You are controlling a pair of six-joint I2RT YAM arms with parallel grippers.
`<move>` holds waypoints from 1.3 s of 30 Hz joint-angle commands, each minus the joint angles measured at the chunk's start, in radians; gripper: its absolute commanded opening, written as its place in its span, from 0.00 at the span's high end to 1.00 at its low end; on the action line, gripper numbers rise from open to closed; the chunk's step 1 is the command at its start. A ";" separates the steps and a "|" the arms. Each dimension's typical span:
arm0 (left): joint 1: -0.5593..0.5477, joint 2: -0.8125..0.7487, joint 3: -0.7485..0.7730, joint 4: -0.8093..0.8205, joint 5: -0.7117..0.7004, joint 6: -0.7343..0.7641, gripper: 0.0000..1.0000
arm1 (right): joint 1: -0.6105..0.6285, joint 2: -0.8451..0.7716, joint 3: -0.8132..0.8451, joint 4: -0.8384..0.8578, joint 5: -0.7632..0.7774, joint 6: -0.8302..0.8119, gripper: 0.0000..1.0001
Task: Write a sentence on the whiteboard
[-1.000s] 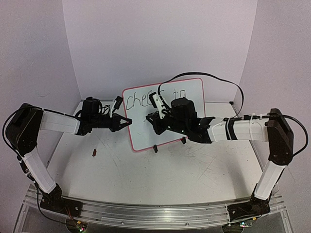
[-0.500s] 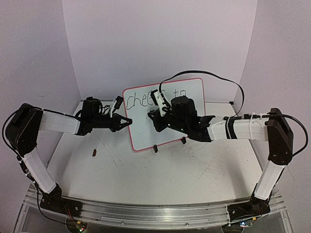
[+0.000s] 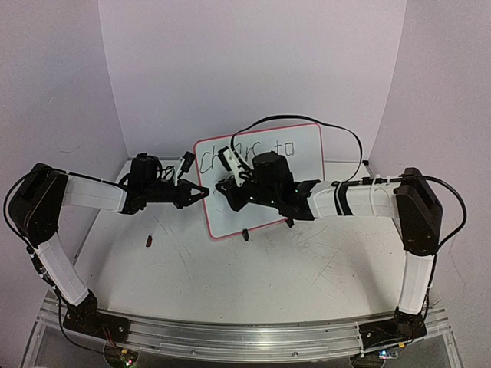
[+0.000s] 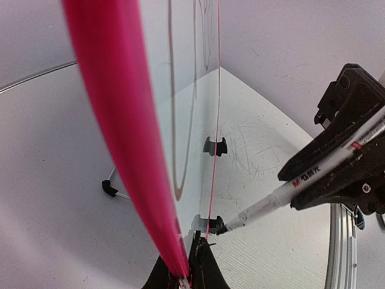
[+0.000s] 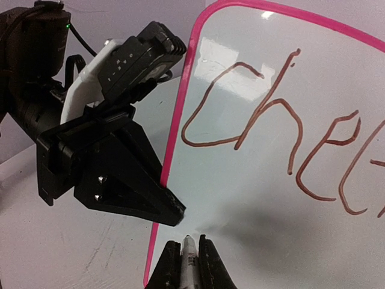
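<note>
The whiteboard [image 3: 226, 218] stands centre frame, my left claw [image 3: 203, 192] clamped on its left rim. My right claw [image 3: 226, 190] pinches a marker [image 5: 188, 256], tip low beside that rim, under the sentence [image 3: 211, 159]. Pressing hard may tip it or strike my left claw.

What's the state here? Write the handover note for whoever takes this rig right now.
Left gripper: shut on the whiteboard at its left rim, holding it upright.
Right gripper: shut on the marker, with the tip by the board's lower left. I cannot tell whether it touches.
Done: top line of the sentence, "cheers to".
Left: the second line. No lettering shows below the first.
</note>
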 commanded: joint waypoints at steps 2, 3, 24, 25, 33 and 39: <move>0.014 -0.017 0.006 0.023 -0.157 0.089 1.00 | 0.018 0.041 0.089 -0.021 -0.028 -0.021 1.00; 0.014 -0.017 0.005 0.023 -0.157 0.089 1.00 | 0.019 0.045 0.090 -0.023 -0.029 -0.023 1.00; 0.014 -0.021 0.007 0.016 -0.159 0.094 1.00 | 0.021 0.047 0.055 -0.021 0.102 -0.014 1.00; 0.014 -0.021 0.007 0.015 -0.159 0.095 1.00 | 0.022 0.046 0.051 -0.021 0.103 -0.016 1.00; 0.014 -0.019 0.010 0.014 -0.158 0.095 1.00 | 0.031 0.027 -0.010 -0.024 0.092 -0.002 1.00; 0.014 -0.021 0.008 0.013 -0.156 0.095 1.00 | 0.037 0.025 -0.047 -0.025 0.091 0.023 1.00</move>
